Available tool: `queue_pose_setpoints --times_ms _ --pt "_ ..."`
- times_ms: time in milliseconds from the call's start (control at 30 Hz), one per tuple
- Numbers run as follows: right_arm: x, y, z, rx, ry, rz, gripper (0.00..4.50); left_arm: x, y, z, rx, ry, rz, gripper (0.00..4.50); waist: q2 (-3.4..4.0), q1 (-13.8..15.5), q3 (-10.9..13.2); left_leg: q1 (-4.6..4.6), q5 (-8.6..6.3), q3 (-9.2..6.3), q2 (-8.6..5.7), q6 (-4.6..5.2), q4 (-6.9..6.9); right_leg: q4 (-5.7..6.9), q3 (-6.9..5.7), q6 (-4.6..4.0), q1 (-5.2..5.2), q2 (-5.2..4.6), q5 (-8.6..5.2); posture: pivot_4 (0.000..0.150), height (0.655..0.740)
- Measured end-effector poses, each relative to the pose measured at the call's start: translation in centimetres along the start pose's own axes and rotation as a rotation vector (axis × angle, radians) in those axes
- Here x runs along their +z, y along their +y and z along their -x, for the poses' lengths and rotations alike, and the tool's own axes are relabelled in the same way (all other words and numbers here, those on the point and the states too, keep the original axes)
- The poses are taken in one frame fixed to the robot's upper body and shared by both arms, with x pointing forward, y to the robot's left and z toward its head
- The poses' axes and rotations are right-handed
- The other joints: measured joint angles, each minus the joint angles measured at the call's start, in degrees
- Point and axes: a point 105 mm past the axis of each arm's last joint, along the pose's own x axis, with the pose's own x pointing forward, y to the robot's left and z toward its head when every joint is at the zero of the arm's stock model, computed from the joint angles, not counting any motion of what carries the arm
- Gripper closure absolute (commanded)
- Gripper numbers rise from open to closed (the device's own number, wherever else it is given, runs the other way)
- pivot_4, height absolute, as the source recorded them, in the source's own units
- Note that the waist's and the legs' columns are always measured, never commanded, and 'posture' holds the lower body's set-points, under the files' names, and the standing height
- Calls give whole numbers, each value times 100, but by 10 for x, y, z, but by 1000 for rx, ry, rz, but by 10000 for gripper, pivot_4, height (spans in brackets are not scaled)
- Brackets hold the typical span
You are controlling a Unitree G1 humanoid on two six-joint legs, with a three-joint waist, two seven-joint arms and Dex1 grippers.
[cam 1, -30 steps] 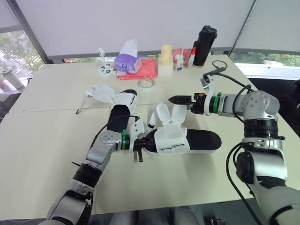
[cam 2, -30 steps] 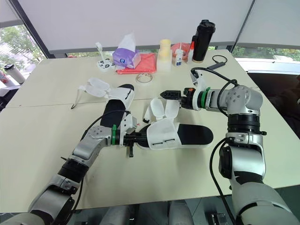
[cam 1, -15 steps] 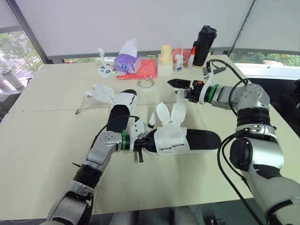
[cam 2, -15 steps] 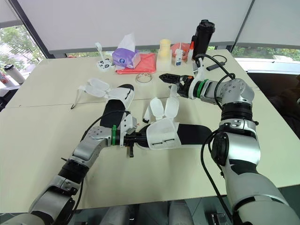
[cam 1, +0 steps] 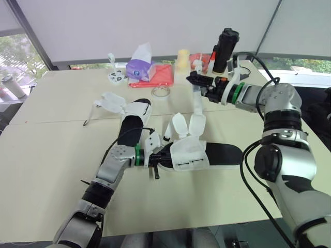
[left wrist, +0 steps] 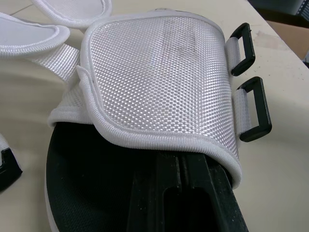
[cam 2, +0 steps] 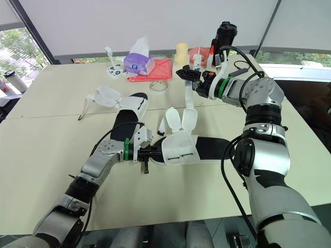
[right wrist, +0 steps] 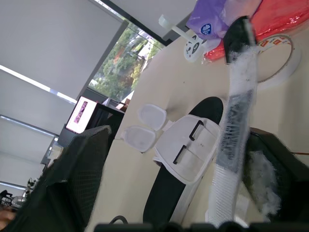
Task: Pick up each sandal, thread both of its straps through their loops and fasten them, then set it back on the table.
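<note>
We see a room in bright, even daylight. The light comes from windows (cam 1: 302, 64) beyond the far edge of the pale table (cam 1: 46, 155). White shades (cam 1: 77, 26) cover most of the glass and soften it. Shadows on the tabletop are faint and soft-edged, darkest just under the near sandal (cam 1: 207, 154). We find no hard glare, though the leaves (cam 1: 13, 47) outside look washed out. In the left wrist view the woven upper (left wrist: 159, 82) is crisp and evenly lit, while the black sole (left wrist: 91, 183) sinks into deep shade. In the right wrist view the lifted strap (right wrist: 235, 116) looks smeared and fuzzy.
</note>
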Motion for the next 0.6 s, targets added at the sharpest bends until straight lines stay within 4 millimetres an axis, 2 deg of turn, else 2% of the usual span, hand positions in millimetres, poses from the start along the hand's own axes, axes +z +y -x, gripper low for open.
queue_pose_setpoints --times_ms 167,267,367,533,600 --pt "-2 4 0 16 13 24 43732 0 0 -1 0 -3 1 45000 0 1 0 0 0 0 0 0 0 0 0 0 0 0 0 1500 7400" --pt "-2 7 2 27 12 54 44481 1 0 -2 2 -5 2 45000 0 2 0 0 0 0 0 0 0 0 0 0 0 0 0 1500 7400" --pt "-9 14 9 51 29 176 44481 0 0 -2 2 -6 3 45000 0 11 0 -2 0 -3 0 0 0 0 -1 1 -1 0 -1 1500 7400" --pt "-32 42 33 139 59 543 44481 0 0 -1 8 -6 7 45000 0 4 0 -3 0 -4 0 0 -3 0 -2 5 -3 0 -3 1500 7400" --pt "-47 56 45 182 77 716 44481 2 0 -3 4 -10 7 45000 0 15 -1 -2 0 -8 1 0 -2 -1 -6 7 1 0 -4 1500 7400"
